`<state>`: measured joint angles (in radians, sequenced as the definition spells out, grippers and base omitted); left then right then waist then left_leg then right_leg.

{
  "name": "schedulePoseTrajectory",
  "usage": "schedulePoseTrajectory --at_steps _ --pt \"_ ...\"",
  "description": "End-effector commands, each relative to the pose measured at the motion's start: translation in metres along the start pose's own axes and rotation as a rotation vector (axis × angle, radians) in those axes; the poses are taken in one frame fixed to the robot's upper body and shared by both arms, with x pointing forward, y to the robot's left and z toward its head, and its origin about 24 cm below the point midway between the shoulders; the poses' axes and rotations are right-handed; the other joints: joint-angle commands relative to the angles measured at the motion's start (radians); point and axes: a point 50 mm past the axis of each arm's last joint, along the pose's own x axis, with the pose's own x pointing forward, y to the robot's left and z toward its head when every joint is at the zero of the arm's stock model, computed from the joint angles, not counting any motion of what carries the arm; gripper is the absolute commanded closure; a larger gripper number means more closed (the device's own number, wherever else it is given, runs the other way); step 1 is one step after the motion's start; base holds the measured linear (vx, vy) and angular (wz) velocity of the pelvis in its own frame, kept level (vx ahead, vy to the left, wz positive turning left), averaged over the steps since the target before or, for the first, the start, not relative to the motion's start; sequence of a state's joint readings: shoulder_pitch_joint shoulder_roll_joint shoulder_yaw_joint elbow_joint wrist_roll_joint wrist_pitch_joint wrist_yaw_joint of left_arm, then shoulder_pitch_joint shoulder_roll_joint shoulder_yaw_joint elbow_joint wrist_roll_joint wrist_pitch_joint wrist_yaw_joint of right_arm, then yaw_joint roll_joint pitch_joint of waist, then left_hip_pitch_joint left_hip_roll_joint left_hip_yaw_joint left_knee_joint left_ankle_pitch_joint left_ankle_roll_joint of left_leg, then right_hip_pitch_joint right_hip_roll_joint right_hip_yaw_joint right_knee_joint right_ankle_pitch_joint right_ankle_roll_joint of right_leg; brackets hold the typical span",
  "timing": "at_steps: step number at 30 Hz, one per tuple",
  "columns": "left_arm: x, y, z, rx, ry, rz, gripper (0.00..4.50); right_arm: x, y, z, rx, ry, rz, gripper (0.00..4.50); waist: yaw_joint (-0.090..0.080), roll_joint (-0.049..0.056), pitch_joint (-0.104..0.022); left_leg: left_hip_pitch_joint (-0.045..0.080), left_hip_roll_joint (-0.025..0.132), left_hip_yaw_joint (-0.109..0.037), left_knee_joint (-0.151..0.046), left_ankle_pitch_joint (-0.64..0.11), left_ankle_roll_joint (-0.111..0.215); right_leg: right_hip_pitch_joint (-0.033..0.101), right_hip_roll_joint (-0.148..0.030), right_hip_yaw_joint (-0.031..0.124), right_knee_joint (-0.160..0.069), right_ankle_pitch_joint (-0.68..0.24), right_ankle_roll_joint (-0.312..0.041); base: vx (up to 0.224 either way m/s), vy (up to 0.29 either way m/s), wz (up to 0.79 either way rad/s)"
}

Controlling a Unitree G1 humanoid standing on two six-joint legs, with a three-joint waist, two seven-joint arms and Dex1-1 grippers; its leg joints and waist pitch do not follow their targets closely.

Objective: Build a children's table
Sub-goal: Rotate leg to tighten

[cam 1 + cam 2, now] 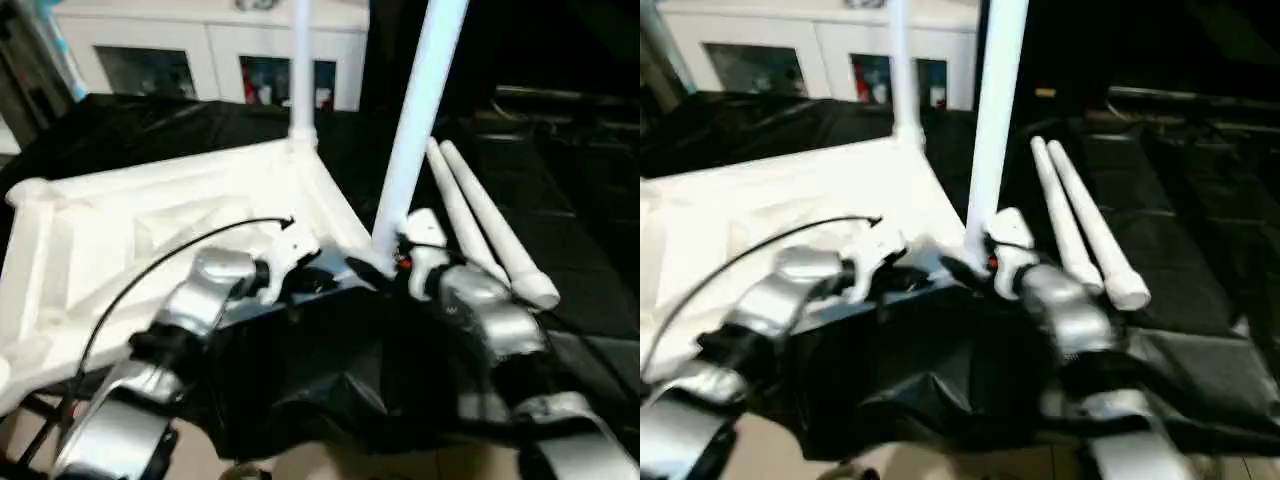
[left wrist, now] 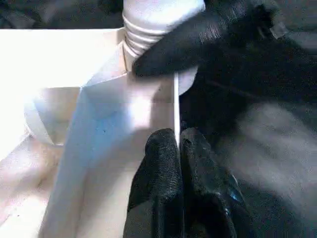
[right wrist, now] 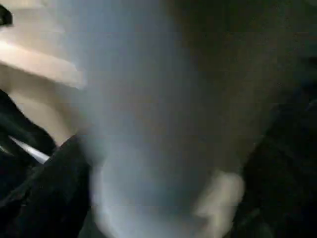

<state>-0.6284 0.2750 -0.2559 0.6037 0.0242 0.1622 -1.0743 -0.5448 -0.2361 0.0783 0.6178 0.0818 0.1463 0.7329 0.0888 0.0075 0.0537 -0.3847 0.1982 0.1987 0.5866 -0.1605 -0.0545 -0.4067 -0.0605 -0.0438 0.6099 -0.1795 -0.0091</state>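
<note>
While the tabletop (image 1: 150, 240) lies ribbed side up on the black cloth (image 1: 330, 390), two legs (image 1: 415, 120) stand in its corners and two spare legs (image 1: 490, 225) lie alongside. The left gripper (image 2: 179, 148) is pinched onto the tabletop's edge; the right gripper (image 1: 385, 262) sits at the nearer leg's base, its spread too blurred to judge.

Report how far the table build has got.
Done: one leg stands upright in the far corner of the upside-down tabletop. In hand: a second leg stands in the near corner, with the right gripper at its base and the left gripper shut on the tabletop's rim. Left: two loose legs lie beside it.
</note>
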Motion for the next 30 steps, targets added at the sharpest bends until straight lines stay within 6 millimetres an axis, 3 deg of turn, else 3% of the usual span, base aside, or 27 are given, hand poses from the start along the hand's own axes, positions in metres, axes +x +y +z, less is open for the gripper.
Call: schedulePoseTrajectory --at_steps 1,8,20,26,30 --pt "0.002 -0.009 0.01 0.04 -0.076 -0.094 4.5 -0.007 -0.004 0.006 -0.025 -0.005 0.028 0.02 -0.002 -0.009 -0.066 0.023 0.036 -0.016 -0.063 -0.218 0.042 0.045 -0.076 0.041 -0.074 -0.203 -0.211 0.0 0.0 0.0" --pt "-0.011 -0.014 0.006 0.046 -0.045 -0.195 4.5 -0.025 0.0 0.01 -0.054 0.04 0.243 0.02 0.004 -0.012 -0.064 0.022 0.039 -0.016 -0.063 -0.222 0.041 0.043 -0.075 0.04 -0.073 -0.228 -0.204 0.0 0.0 0.0" --pt "-0.014 -0.017 0.005 0.035 -0.032 -0.222 4.5 -0.022 0.01 0.007 -0.043 0.052 0.315 1.03 0.003 -0.018 -0.065 0.022 0.037 -0.016 -0.062 -0.205 0.038 0.044 -0.077 0.04 -0.072 -0.223 -0.206 0.0 0.0 0.0" --pt "-0.01 -0.013 0.006 0.028 -0.033 -0.173 4.5 -0.018 0.013 0.004 -0.009 0.03 0.289 1.56 0.002 -0.017 -0.065 0.022 0.036 -0.017 -0.062 -0.207 0.033 0.043 -0.077 0.04 -0.073 -0.226 -0.206 0.0 0.0 0.0" --pt "0.001 -0.003 0.011 0.011 -0.036 -0.054 4.5 -0.006 0.011 -0.002 0.047 0.004 0.14 1.7 -0.002 -0.013 -0.065 0.026 0.033 -0.017 -0.062 -0.227 0.013 0.04 -0.078 0.041 -0.079 -0.261 -0.198 0.0 0.0 0.0"
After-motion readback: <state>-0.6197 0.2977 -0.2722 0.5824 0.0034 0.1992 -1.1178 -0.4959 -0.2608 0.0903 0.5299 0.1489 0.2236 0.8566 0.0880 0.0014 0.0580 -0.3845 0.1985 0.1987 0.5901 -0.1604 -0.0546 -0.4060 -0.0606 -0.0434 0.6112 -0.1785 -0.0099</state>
